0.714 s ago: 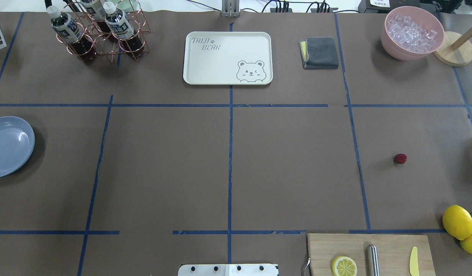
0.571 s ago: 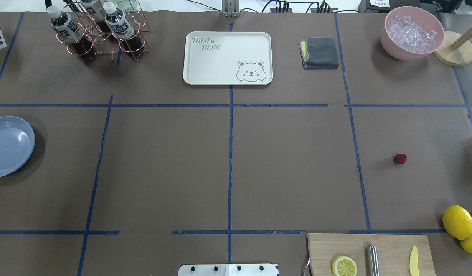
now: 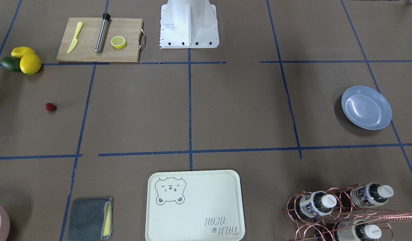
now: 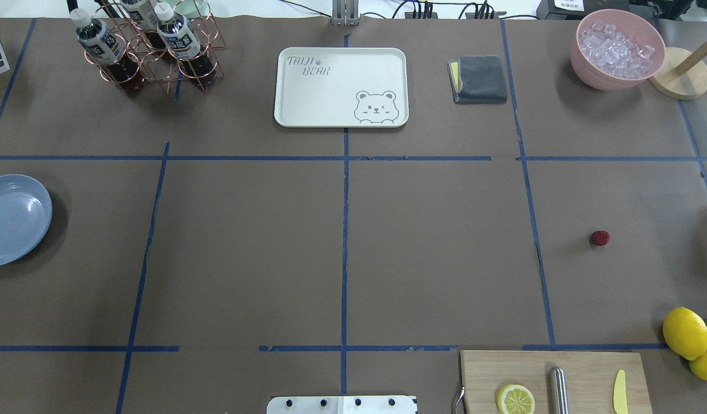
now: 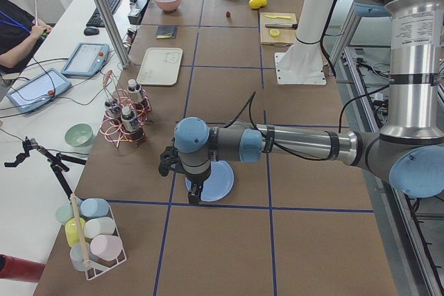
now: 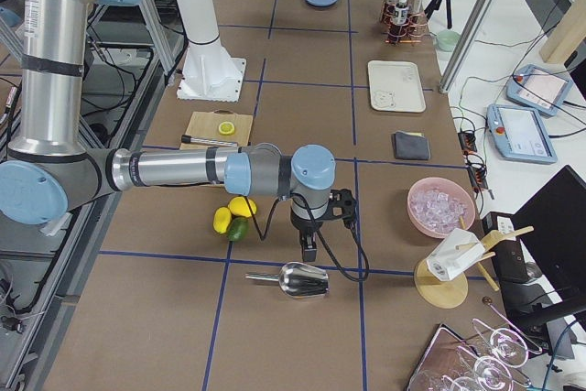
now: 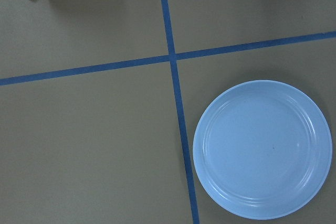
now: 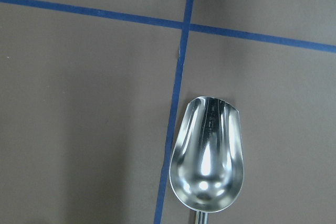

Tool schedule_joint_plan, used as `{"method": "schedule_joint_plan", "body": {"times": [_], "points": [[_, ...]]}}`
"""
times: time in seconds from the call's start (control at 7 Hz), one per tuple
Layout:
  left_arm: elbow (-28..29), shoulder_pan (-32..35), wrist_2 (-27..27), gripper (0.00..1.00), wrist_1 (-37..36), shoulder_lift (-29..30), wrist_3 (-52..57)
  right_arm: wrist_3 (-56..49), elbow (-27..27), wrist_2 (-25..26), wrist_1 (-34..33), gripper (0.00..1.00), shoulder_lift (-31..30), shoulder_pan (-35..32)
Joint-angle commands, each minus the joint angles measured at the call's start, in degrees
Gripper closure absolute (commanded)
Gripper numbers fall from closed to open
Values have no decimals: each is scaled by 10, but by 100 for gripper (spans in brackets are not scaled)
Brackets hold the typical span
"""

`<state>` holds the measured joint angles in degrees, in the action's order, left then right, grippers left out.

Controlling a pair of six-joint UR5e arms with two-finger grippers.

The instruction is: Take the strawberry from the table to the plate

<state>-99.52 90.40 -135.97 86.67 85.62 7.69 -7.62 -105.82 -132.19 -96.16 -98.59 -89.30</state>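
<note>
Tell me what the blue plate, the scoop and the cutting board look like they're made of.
Plate: probably plastic or melamine, light blue, smooth and semi-glossy, with soft highlights on its surface. Scoop: polished metal, likely stainless steel, its bowl showing mirror-like reflections. Cutting board: pale wood, possibly bamboo, matt, with faint lengthwise grain.

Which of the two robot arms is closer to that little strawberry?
Right. The right gripper hangs by the lemons, at the strawberry end of the table. The left gripper hangs at the blue plate, at the opposite end.
</note>
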Motion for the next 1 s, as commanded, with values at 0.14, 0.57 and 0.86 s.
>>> {"method": "schedule_joint_plan", "body": {"times": [0.14,0.57,0.86], "points": [[-15,-4,2,0,8,24,2,6,-41,-1,-1,0,6,1],[12,-10,-4,0,136,38,-2,5,-40,-40,-1,0,4,0],[18,-12,-6,0,277,32,-1,-2,-40,-40,1,0,3,0]]}}
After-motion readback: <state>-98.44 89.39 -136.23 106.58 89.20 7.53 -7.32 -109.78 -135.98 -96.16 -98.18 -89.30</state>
